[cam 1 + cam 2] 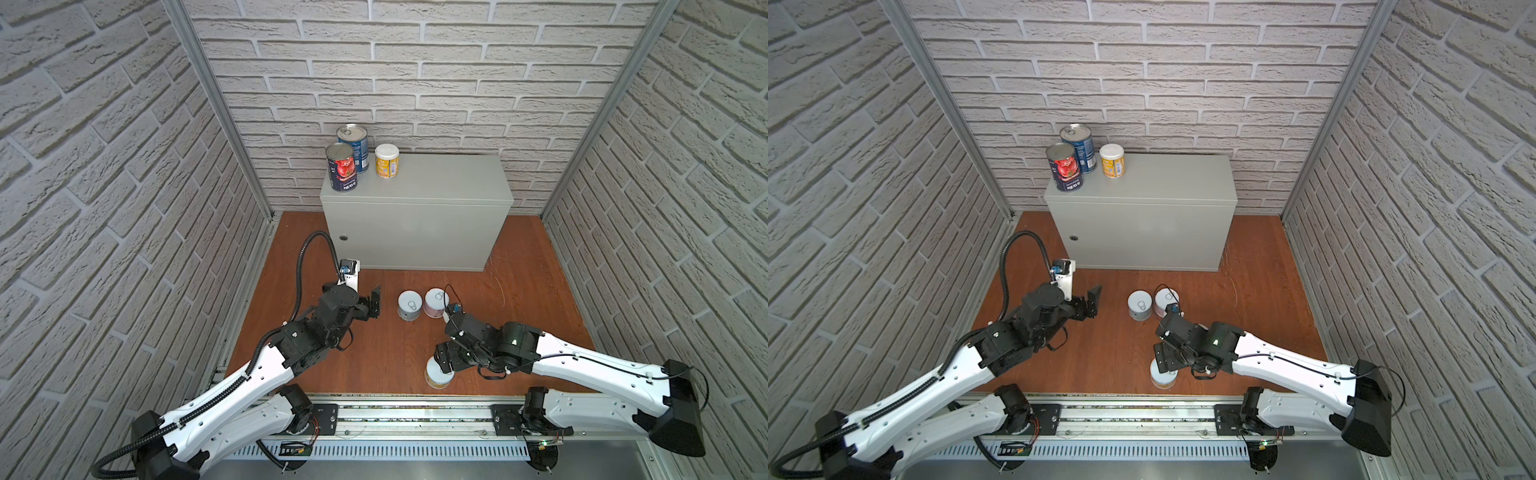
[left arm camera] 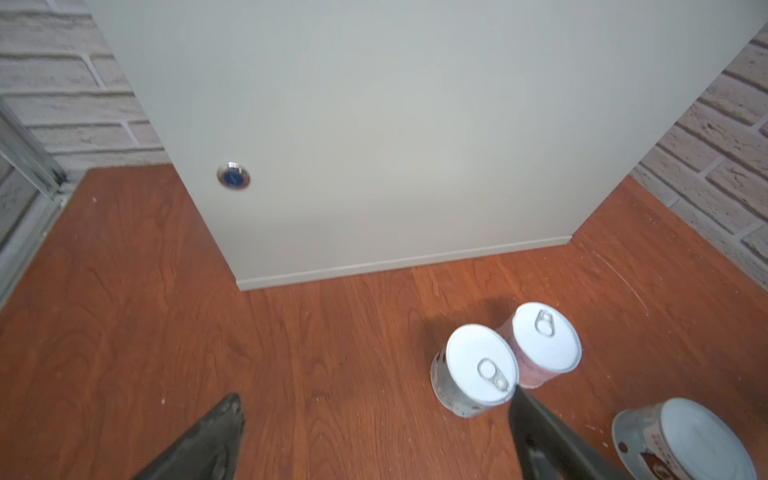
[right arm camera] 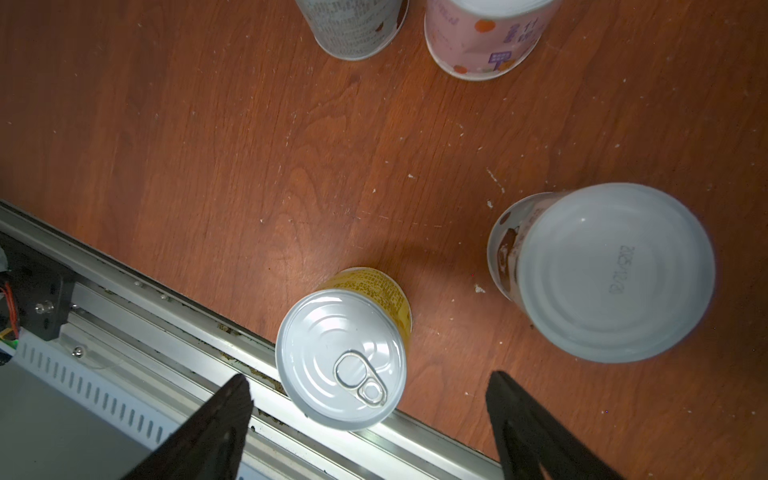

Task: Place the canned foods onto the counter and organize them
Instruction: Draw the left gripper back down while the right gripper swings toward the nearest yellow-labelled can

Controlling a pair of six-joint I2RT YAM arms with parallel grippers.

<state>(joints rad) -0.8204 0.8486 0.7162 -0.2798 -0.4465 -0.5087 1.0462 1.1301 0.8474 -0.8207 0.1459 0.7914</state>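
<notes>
- The right gripper (image 3: 369, 380) hangs over the yellow can (image 3: 332, 345), jaws apart, gripping nothing; the can stands on the floor well in front of the counter (image 1: 415, 232).
- It would do best to drop straight and straddle the can below the lid.
- The rail (image 3: 166, 299) just beside the can may block a finger; an upturned can (image 3: 615, 270) sits near.
- The left gripper (image 2: 375, 397) is wide open and empty.

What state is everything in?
Tomato can: upright, on counter.
Blue can: upright, on counter.
Back yellow can: upright, on counter.
Grey can: upright, on floor.
Pink can: upright, on floor.
Front yellow can: upright, on floor.
Dated can: inverted, on floor.
Left gripper: open.
Right gripper: open.
</notes>
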